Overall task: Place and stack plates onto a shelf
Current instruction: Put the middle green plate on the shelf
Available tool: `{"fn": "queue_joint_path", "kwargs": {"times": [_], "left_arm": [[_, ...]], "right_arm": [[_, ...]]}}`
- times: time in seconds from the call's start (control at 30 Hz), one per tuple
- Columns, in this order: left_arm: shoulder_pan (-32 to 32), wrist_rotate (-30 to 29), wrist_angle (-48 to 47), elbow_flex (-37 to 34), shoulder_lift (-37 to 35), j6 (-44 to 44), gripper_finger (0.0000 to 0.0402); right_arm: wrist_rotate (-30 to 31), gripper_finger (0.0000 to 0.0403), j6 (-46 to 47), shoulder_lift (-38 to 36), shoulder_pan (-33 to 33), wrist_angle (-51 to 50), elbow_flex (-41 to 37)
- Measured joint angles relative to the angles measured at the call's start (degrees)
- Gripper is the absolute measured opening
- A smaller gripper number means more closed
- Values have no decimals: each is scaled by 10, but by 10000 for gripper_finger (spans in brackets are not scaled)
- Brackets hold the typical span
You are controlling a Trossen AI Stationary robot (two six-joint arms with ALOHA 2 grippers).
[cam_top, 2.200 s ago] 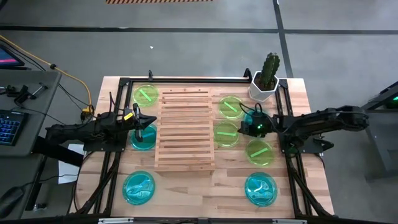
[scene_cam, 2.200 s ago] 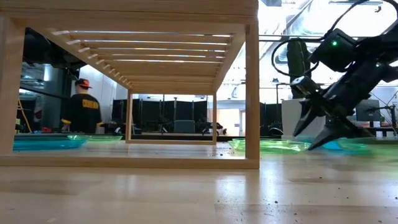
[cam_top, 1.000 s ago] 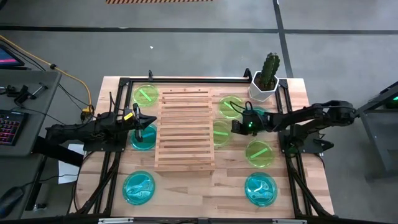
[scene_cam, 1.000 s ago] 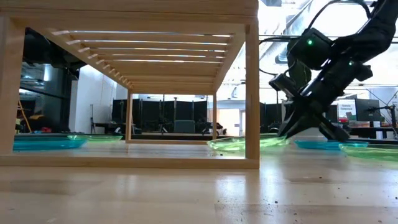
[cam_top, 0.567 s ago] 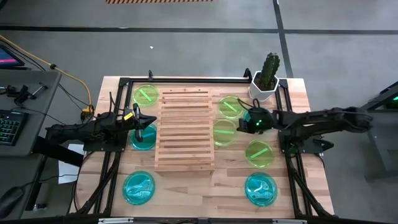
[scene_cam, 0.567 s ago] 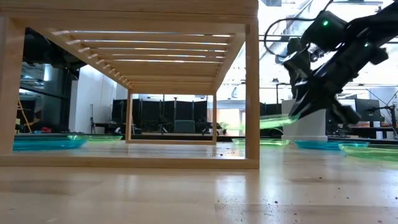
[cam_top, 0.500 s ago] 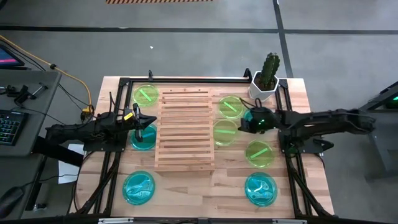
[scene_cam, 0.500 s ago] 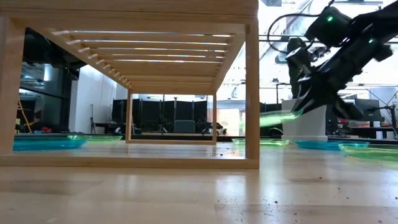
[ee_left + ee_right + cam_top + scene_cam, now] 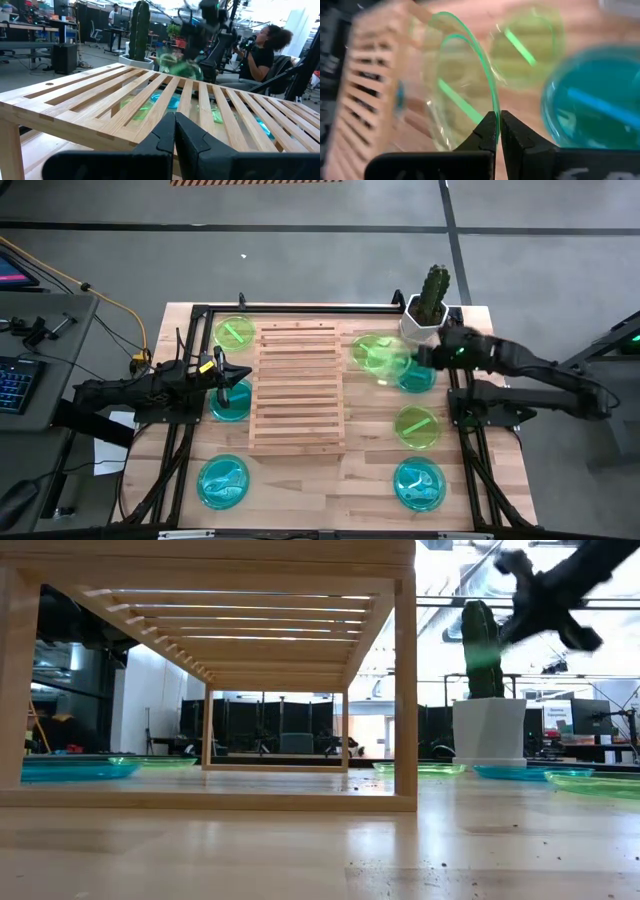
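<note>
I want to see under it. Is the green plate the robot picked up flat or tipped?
Tipped. The right gripper pinches the plate by its rim, and it is held tilted above the table.

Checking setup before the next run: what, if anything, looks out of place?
Nothing stands out. The right gripper pinches a green plate by its rim, tilted in the air beside the shelf; no spills or damage show.

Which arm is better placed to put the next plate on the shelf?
The right: its gripper already pinches a green plate, lifted beside the shelf. The left gripper waits shut and empty across the shelf.
</note>
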Motion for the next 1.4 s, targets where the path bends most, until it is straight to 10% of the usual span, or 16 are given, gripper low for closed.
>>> {"fn": "queue_joint_path", "kwargs": {"times": [0.27,0.57,1.0,1.4], "left_arm": [[0,0,0,0,0,0,0],[0,0,0,0,0,0,0],[0,0,0,0,0,0,0],[0,0,0,0,0,0,0]], "right_arm": [[-9,0,-29,90,-14,178,82],[-95,0,-23,349,-14,391,164],[-211,0,-78,597,-47,263,404],[-185,0,-44,660,-47,248,435]]}}
